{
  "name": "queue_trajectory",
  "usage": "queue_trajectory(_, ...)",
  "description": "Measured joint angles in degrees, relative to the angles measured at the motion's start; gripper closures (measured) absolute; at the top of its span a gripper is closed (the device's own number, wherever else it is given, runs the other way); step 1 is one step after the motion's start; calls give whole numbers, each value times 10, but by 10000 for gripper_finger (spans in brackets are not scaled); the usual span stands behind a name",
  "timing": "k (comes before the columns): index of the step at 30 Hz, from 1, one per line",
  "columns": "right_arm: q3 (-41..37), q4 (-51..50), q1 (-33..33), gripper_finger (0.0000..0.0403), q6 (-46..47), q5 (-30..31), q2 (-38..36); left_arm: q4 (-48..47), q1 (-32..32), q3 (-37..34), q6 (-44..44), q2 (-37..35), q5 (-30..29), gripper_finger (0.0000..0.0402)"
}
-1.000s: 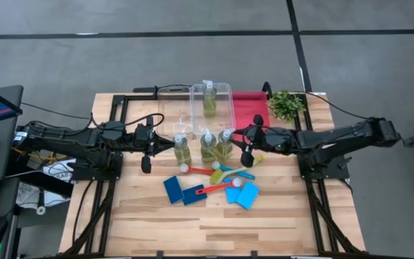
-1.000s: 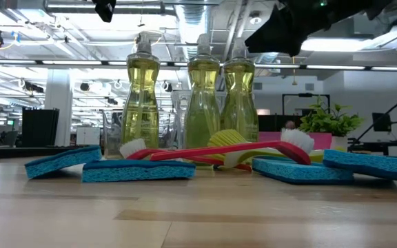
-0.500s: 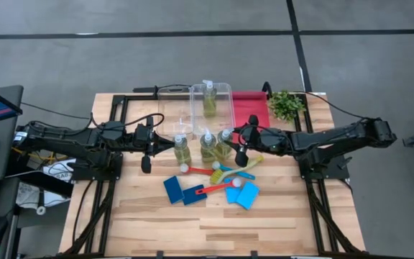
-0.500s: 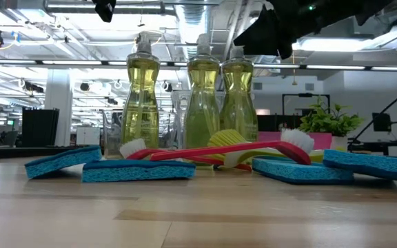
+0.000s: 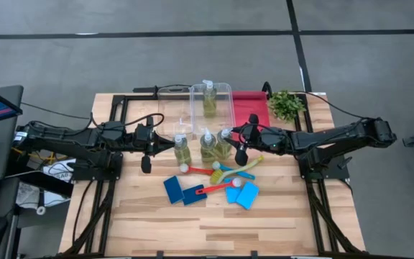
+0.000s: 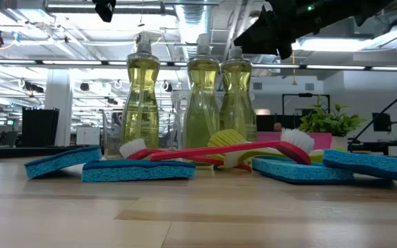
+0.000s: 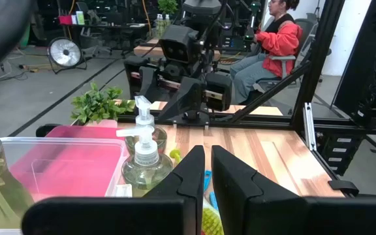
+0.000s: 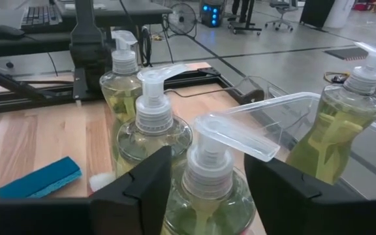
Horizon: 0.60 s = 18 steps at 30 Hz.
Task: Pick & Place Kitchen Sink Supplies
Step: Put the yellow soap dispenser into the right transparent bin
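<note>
**Right tool spread around pump of nearest bottle**

Seen from above: three bottles (image 5: 205, 147) in a row mid-counter (image 5: 157, 223), a fourth bottle (image 5: 209, 99) standing in a clear bin (image 5: 225, 108) at the far edge, next to a red tray (image 5: 249, 108) and a leafy plant (image 5: 286, 105). From counter height: blue sponges (image 6: 138, 169) lying flat in front, with red and yellow brushes (image 6: 233, 151) crossed over one another just before the bottles. Only from the right wrist: fingers (image 8: 145, 179) parted on either side of the white pump neck of the nearest bottle (image 8: 204, 189), gaps visible on both sides, no clear contact. Only from the left wrist: a person in a red top (image 7: 281, 39) seated beyond the counter.

Bottles clear, curved at the waist, filled with yellow-green liquid, topped with white pumps. Sponges flat and rectangular; brushes slim, long-handled, white- or yellow-bristled.

Right tool (image 5: 240, 144) open, poised at the rightmost bottle of the row, gripping nothing. Left tool (image 5: 146, 150) closed and empty, fingers (image 7: 194, 173) nearly together, hanging left of the row.
</note>
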Motion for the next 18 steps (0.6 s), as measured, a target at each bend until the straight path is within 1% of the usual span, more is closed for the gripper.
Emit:
queue_trajectory(11,0,29,-2,294,-1,2,27,0,0,0,0,0,0,372)
queue_trajectory(14,0,30,-6,298,-2,1,27,0,0,0,0,0,0,372)
queue_trajectory(18,0,29,-8,290,0,0,27,0,0,0,0,0,0,372)
